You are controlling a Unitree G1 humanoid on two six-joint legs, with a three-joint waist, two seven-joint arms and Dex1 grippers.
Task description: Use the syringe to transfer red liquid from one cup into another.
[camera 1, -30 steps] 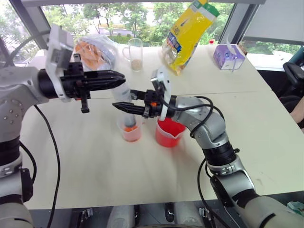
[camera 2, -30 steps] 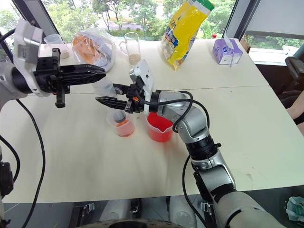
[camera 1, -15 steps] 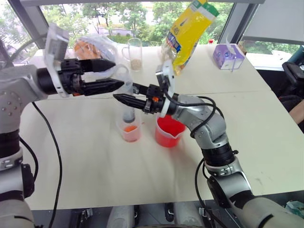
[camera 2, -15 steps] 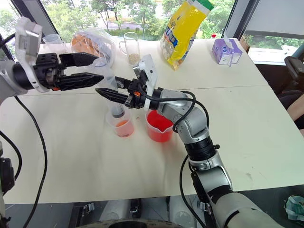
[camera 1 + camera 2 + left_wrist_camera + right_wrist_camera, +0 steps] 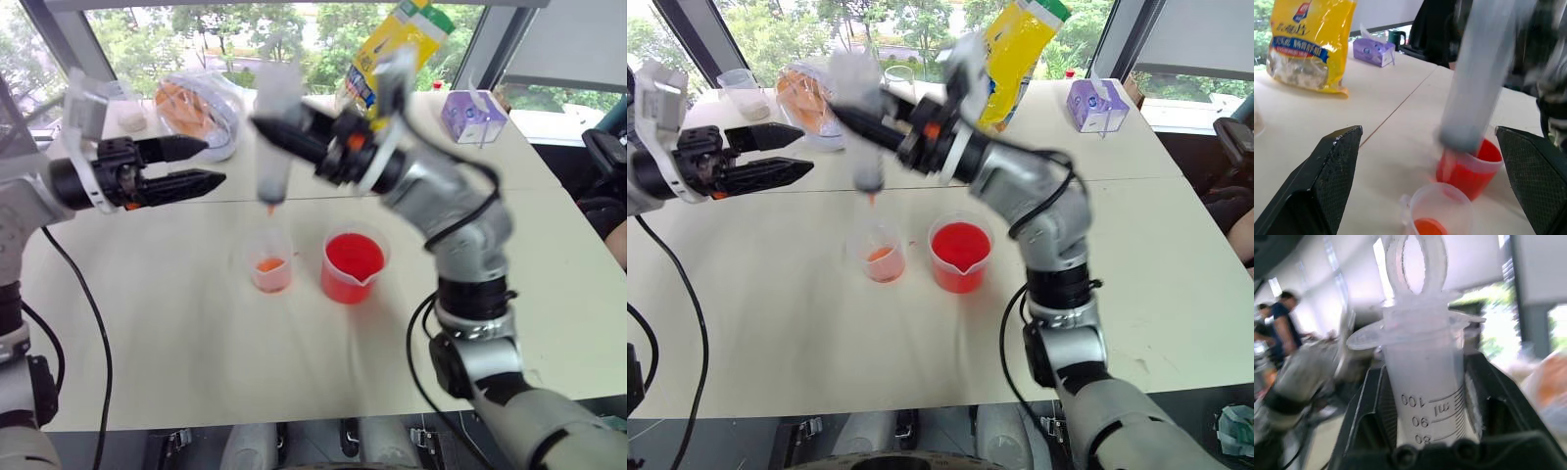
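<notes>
1. The right gripper [image 5: 294, 137] is clamped shut on the barrel of the large clear plastic syringe with printed scale marks and an orange tip [image 5: 273, 147], holding it upright in the air above the table. Its tip hangs over the small plain clear plastic cup [image 5: 270, 262], clear of the rim. A drop clinging to the tip could fall outside the cup if the arm swings sideways.

2. The left gripper [image 5: 211, 164] stands wide open and empty, off to the left of the syringe and apart from it. With one gripper alone on the smooth barrel, the syringe could slip or tilt in the grip.

3. The small cup holds only a shallow pool of bright red-orange liquid [image 5: 268, 264]. The wide clear plastic beaker with a pour spout [image 5: 352, 266], just beside it on the pale table [image 5: 176, 343], looks close to full. The transfer looks finished, so the syringe likely has to go down on the table.

4. The two vessels stand near each other. A low pass of the tip or the arm could knock the light small cup over, or catch the beaker's flared rim and slop liquid onto the table.

5. If the syringe comes down too near the beaker or too fast, it could push the beaker along or tip it.
</notes>
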